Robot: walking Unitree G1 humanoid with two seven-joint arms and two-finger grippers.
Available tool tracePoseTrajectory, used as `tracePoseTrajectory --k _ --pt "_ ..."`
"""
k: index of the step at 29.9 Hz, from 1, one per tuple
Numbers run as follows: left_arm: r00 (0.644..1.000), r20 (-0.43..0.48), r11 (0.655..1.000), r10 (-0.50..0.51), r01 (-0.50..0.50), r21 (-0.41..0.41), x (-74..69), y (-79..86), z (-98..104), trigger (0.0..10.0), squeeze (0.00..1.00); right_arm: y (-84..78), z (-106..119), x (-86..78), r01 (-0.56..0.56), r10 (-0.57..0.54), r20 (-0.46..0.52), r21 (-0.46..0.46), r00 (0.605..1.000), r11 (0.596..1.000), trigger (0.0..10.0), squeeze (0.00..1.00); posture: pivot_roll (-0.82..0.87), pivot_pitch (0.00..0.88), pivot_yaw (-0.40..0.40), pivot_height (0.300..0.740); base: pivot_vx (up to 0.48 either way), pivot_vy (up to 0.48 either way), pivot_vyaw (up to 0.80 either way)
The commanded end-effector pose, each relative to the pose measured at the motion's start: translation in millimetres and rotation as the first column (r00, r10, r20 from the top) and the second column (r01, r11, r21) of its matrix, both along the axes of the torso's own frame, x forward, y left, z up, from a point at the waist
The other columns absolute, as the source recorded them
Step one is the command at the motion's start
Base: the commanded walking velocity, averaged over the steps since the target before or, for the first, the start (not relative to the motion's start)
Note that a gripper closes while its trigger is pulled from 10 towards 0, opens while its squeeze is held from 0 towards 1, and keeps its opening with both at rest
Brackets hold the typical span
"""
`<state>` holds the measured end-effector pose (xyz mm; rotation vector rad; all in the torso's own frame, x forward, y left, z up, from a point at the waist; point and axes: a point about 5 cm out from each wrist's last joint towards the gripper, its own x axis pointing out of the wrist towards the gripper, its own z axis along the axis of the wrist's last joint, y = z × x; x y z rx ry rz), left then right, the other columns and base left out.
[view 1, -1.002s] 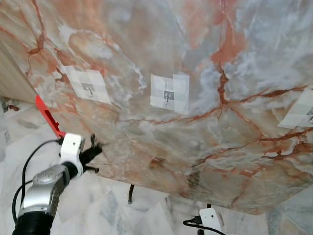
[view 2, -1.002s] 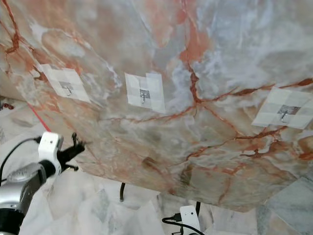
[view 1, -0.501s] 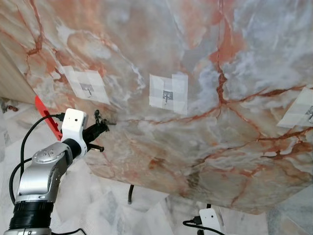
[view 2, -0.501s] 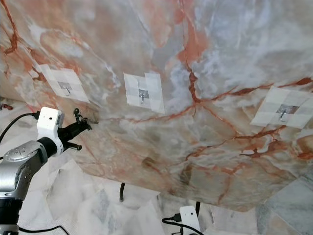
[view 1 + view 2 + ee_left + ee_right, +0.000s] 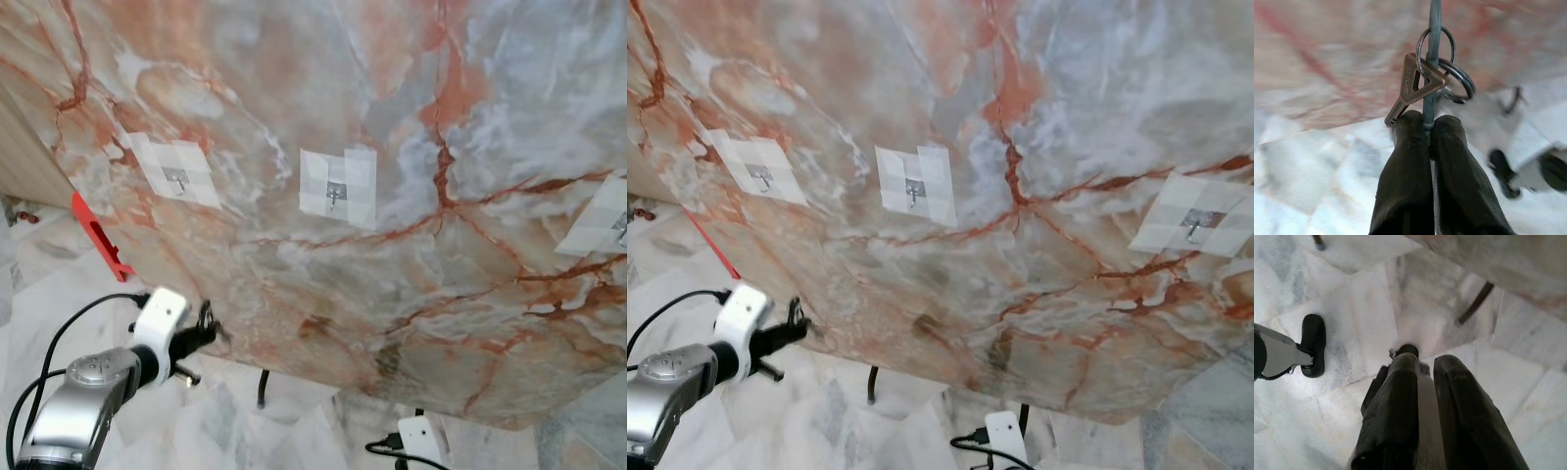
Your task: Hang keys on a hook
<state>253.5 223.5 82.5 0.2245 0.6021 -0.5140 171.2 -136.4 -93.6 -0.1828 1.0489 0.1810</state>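
three taped hooks (image 5: 336, 194) sat on a slanted pink-veined marble slab (image 5: 411, 245) above pale marble floor tiles (image 5: 59, 284); a red strip (image 5: 98, 235) lay beside the slab's left edge. no writing was legible. the left gripper (image 5: 1429, 128), low by the slab's lower edge, pinched the keys (image 5: 1418, 83) by their ring. the right gripper (image 5: 1422, 364) hung over the floor, fingers nearly together, holding nothing.

Three hooks on marble wall: first (image 5: 761, 176), second (image 5: 913, 191), third (image 5: 1195, 228). One key (image 5: 1413, 86).

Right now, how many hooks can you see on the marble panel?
3: left hook above the left gripper holding keys, middle hook at centre, right hook near the right edge.
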Motion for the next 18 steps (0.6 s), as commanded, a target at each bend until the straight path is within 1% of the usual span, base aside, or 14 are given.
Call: tracePoseTrajectory --k 1,2,4,5,7,9,10,11,12,13,15,17,18 --pt "0.996 0.029 0.997 -0.083 0.083 0.004 -1.2 -7.0 8 10.0 0.0 1.7 0 -1.1 -0.083 0.083 -0.002 -0.023 0.997 0.996 10.0 0.0 -0.09 0.117 0.036 0.74 0.0 0.0 0.0" --pt "0.994 0.029 0.995 -0.104 0.104 0.0 -2.3 -8.8 9 10.0 0.0 2.0 0 0.5 -0.119 0.12 0.006 -0.038 0.993 0.992 10.0 0.0 -0.09 0.117 0.036 0.74 0.0 0.0 0.0" --pt "0.987 0.03 0.988 -0.157 0.157 -0.005 -4.7 -13.1 11 10.0 0.0 2.2 2 2.7 -0.147 0.148 0.028 -0.048 0.989 0.988 10.0 0.0 -0.09 0.117 0.034 0.74 0.0 0.0 0.0" --pt "0.981 0.034 0.982 -0.191 0.191 -0.001 -4.8 -15.3 14 10.0 0.0 2.4 3 3.9 -0.118 0.12 0.053 -0.035 0.991 0.992 10.0 0.0 -0.1 0.113 0.034 0.74 0.0 0.0 0.0" --pt "0.978 0.042 0.978 -0.205 0.206 -0.015 -3.8 -17.6 17 10.0 0.0 3.3 4 5.2 -0.112 0.113 0.073 -0.021 0.991 0.994 10.0 0.0 -0.1 0.112 0.034 0.74 0.0 0.0 0.0" --pt "0.975 0.046 0.975 -0.218 0.22 -0.038 -3.0 -20.4 17 10.0 0.0 -23.0 11 17.7 -0.108 0.107 0.127 0.002 0.986 0.994 10.0 0.0 -0.12 0.107 0.032 0.74 0.0 0.0 0.0" --pt "0.974 0.046 0.974 -0.22 0.222 -0.038 -2.9 -20.8 16 10.0 0.0 -44.1 18 25.5 -0.112 0.11 0.155 0.002 0.982 0.994 10.0 0.0 -0.12 0.105 0.032 0.74 0.0 0.0 0.0" --pt "0.974 0.046 0.974 -0.221 0.223 -0.038 -2.9 -20.9 16 10.0 0.0 -57.9 24 30.4 -0.117 0.115 0.173 -0.001 0.978 0.993 10.0 0.0 -0.12 0.105 0.032 0.74 0.0 0.0 0.0" --pt "0.978 0.033 0.978 -0.207 0.208 -0.034 -4.1 -19.4 10 10.0 0.0 -74.5 38 46.0 -0.147 0.149 0.227 -0.024 0.962 0.989 10.0 0.0 -0.12 0.102 0.031 0.74 0.0 0.0 0.0" --pt "0.979 0.03 0.978 -0.203 0.204 -0.033 -4.5 -19.0 9 10.0 0.0 -76.4 41 49.4 -0.154 0.157 0.238 -0.03 0.958 0.988 10.0 0.0 -0.12 0.102 0.031 0.74 0.0 0.0 0.0" --pt "0.981 0.028 0.98 -0.194 0.195 -0.042 -5.3 -18.7 8 10.0 0.0 -74.9 45 55.2 -0.164 0.161 0.268 -0.013 0.95 0.986 10.0 0.0 -0.11 0.099 0.028 0.74 0.0 0.0 0.0" --pt "0.977 0.028 0.976 -0.21 0.211 -0.047 -8.8 -18.3 12 10.0 0.0 -68.0 56 67.5 -0.227 0.204 0.332 0.03 0.921 0.973 10.0 0.0 -0.11 0.095 0.024 0.74 0.0 0.0 0.0" --pt "0.975 0.028 0.975 -0.218 0.219 -0.046 -9.7 -18.2 13 10.0 0.0 -66.6 60 71.4 -0.258 0.231 0.351 0.032 0.907 0.966 10.0 0.0 -0.11 0.095 0.023 0.74 0.0 0.0 0.0"
